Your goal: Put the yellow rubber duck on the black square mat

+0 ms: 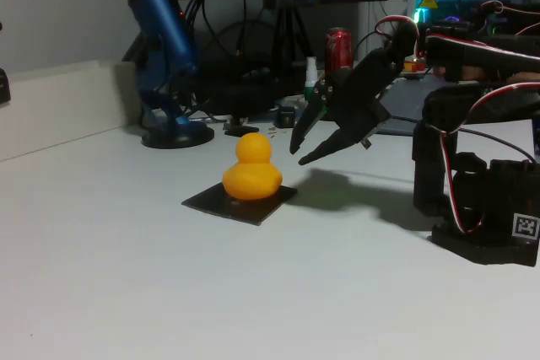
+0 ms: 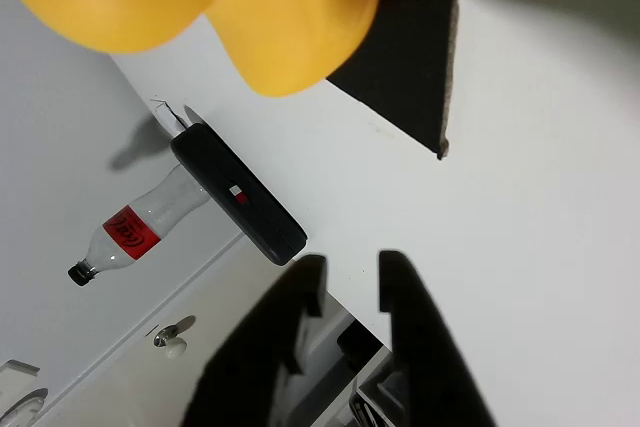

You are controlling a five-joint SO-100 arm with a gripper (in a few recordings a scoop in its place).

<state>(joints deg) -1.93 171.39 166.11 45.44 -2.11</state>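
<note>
Duck: I see the duck [image 1: 251,170] sitting upright on the mat [image 1: 240,202] in the fixed view, nothing gripping it. In the wrist view the duck [image 2: 250,7] fills the top left, glossy yellow-orange, with the mat [image 2: 410,57] running behind it to a sharp corner.

Mat: flat on the white table [image 1: 169,284], thin and black; the duck sits toward its far side, and a bare strip shows in front.

Gripper: the gripper [image 1: 299,147] hangs in the air just right of the duck in the fixed view, tips angled down and left, apart from both duck and mat. I read the jaws as parted, a clear gap between the two black fingers and nothing held. In the wrist view the fingers [image 2: 300,292] show at the bottom with table between them.

Arm: black, its base [image 1: 485,233] standing on the table at the right.

Surroundings: a blue microphone [image 1: 164,48] stands behind the duck on the left, a red can [image 1: 339,46] further back. The wrist view also takes in a black remote-like bar [image 2: 238,194] and a bottle [image 2: 135,227] with a red label.
</note>
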